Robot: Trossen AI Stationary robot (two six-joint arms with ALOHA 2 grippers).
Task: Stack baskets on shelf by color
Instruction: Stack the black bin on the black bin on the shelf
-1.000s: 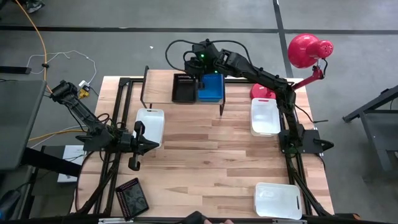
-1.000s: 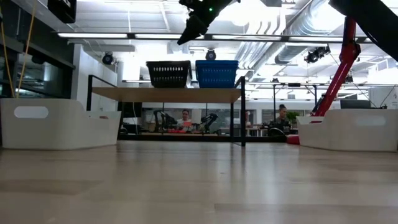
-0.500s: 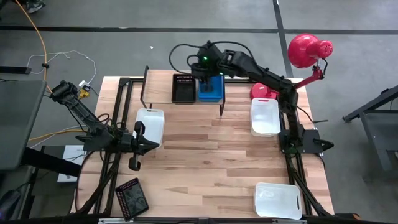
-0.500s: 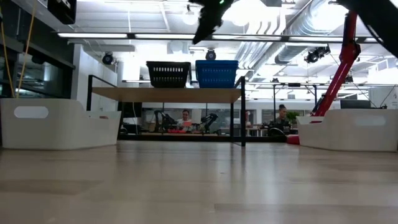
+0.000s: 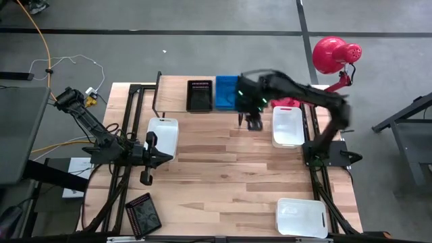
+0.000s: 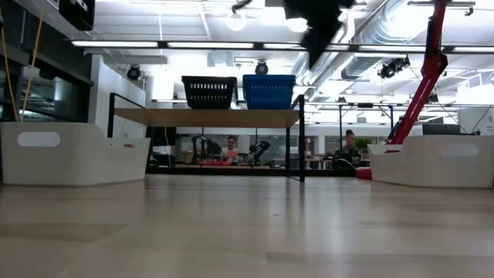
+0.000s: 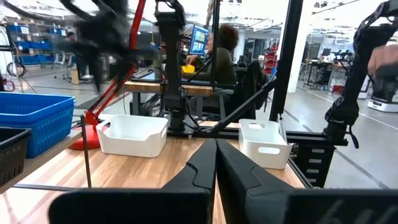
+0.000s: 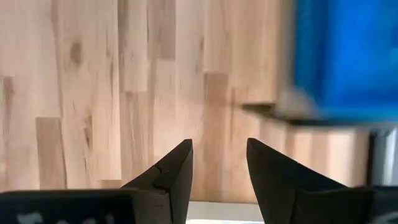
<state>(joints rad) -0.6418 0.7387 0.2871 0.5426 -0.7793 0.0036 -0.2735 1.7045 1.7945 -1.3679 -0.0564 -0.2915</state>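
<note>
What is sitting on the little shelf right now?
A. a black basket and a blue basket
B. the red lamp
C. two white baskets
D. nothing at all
A: the high view shows a black basket and a blue basket side by side on the shelf.

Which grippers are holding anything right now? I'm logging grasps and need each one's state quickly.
Left gripper: shut, holding nothing, beside a white basket.
Right gripper: open, empty, just off the shelf.

right arm (image 5: 290, 91) motion-blurred, blue basket (image 8: 345, 56) blurred, edge-cropped
</note>
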